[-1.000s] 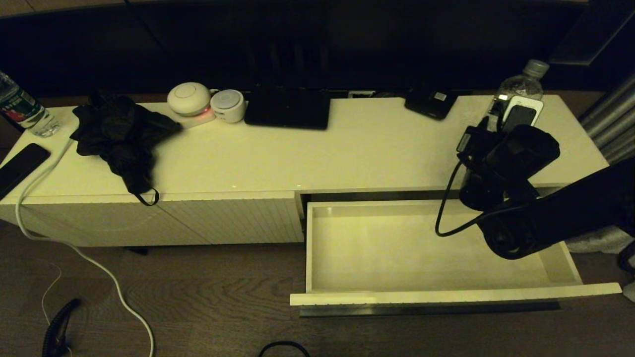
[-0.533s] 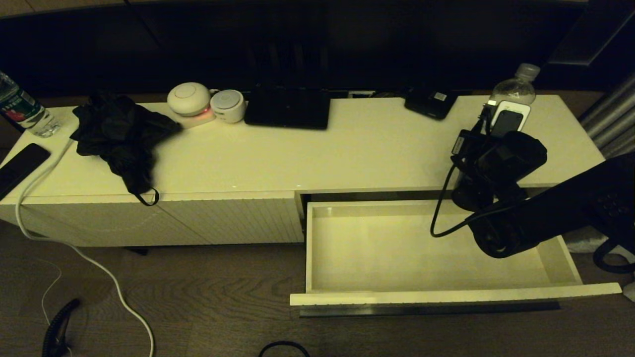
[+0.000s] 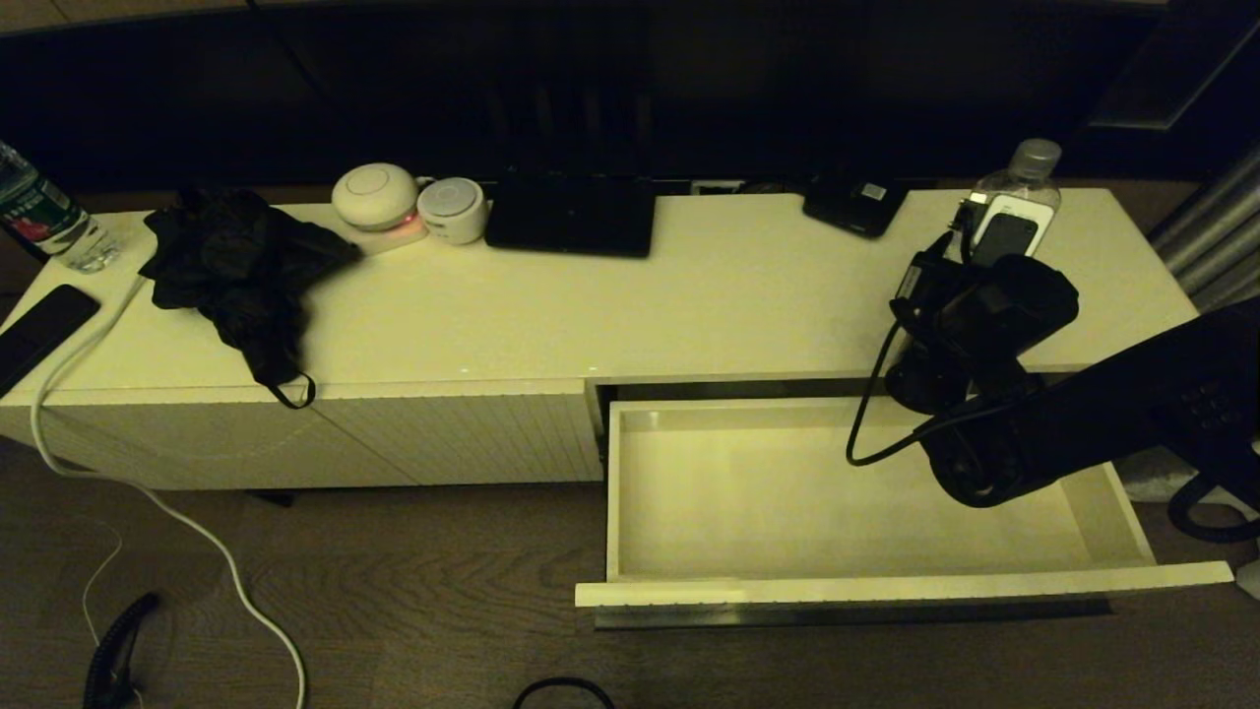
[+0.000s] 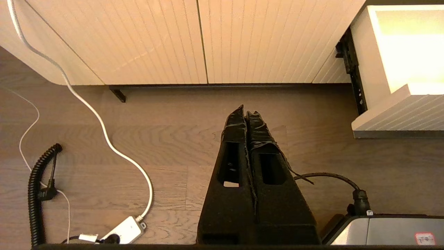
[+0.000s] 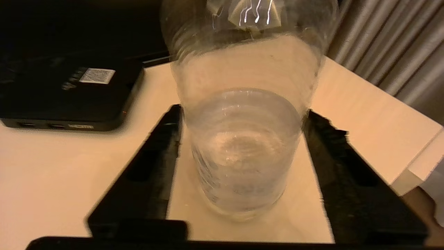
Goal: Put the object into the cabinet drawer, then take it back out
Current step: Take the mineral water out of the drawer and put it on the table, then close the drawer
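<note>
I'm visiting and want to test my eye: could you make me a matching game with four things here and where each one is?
Things:
1. water bottle
2. drawer
3. black cloth
4. left gripper

Places or states:
A. pulled out, nothing inside
B. shut, low over the wooden floor
C. upright on the cabinet's right end, between the right gripper's fingers
D. heaped on the cabinet's left part

Pairs: 1-C, 2-A, 3-D, 4-B

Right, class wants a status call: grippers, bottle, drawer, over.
Right gripper open, straddling the water bottle standing on the cabinet. Left gripper shut, parked over the floor. Drawer open; nothing seen inside.
</note>
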You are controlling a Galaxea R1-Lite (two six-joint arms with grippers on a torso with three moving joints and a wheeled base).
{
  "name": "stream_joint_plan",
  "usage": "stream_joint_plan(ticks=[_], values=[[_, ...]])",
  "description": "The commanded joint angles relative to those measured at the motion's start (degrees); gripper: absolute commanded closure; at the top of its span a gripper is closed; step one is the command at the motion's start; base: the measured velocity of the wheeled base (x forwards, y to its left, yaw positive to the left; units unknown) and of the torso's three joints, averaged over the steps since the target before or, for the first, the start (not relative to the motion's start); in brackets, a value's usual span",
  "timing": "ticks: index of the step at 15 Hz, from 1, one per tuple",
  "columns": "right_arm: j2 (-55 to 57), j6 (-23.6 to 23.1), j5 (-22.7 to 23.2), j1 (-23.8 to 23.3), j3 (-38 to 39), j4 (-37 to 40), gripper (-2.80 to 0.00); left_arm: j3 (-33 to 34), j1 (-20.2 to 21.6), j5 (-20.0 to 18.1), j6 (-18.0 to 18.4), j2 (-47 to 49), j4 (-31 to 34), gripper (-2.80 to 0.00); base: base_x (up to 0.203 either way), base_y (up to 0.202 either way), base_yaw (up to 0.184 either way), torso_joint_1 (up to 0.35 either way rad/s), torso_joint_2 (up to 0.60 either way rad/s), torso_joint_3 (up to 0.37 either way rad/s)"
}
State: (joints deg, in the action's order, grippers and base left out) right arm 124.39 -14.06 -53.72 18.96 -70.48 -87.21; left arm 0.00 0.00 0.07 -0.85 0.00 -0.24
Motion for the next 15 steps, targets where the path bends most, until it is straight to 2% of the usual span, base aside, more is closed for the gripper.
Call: stream_joint_plan(ticks=[1,11,15], values=[[-0.9,-0.1,0.2,0.5,-0.1,-0.5,-2.80,0.0,0.0,0.0,0.0,-0.1,0.0,0.00,0.000,0.000,0.000,0.000,0.00,0.000],[-14.1,-0.8,0.7,2.0,9.4,0.4,-2.80,0.1,0.0,0.0,0.0,-0.1,0.0,0.00,0.000,0.000,0.000,0.000,0.00,0.000],[-22.6,-5.1,2.0,3.0,14.1,-0.1,-2.80,0.1,0.0,0.0,0.0,-0.1,0.0,0.00,0.000,0.000,0.000,0.000,0.00,0.000]])
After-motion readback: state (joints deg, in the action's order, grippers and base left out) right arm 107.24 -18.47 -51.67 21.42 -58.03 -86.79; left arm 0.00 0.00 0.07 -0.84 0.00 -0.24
